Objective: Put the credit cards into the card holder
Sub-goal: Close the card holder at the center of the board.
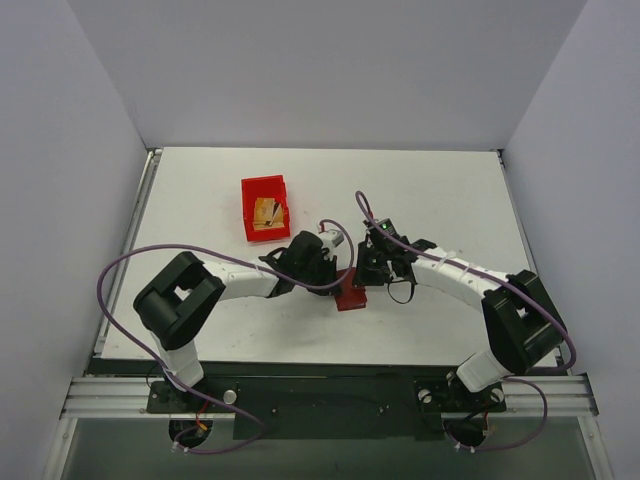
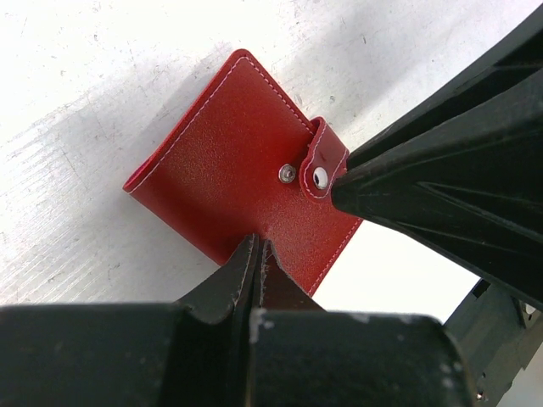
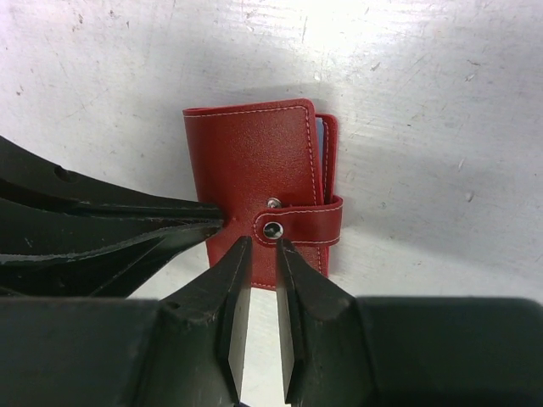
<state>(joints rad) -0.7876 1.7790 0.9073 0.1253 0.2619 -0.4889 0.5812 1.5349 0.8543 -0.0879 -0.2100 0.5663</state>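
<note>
Red leather-look wallet [image 3: 254,161] lies folded on surface [image 1: 430,190], right at the tips of left tool [image 2: 256,246] and right tool [image 3: 263,246]. Left tool clenched, tips touching wallet edge, nothing visibly pinched. Right tool jaws slightly parted, empty, tab [image 3: 297,222] just ahead of tips. Tab looks off its stud [image 3: 273,203], so unsnapping seems done; wallet not opened yet. Cards [image 1: 267,212] sit in bin [image 1: 262,183], well beyond left tool, none loaded. No brand or writing readable
</note>
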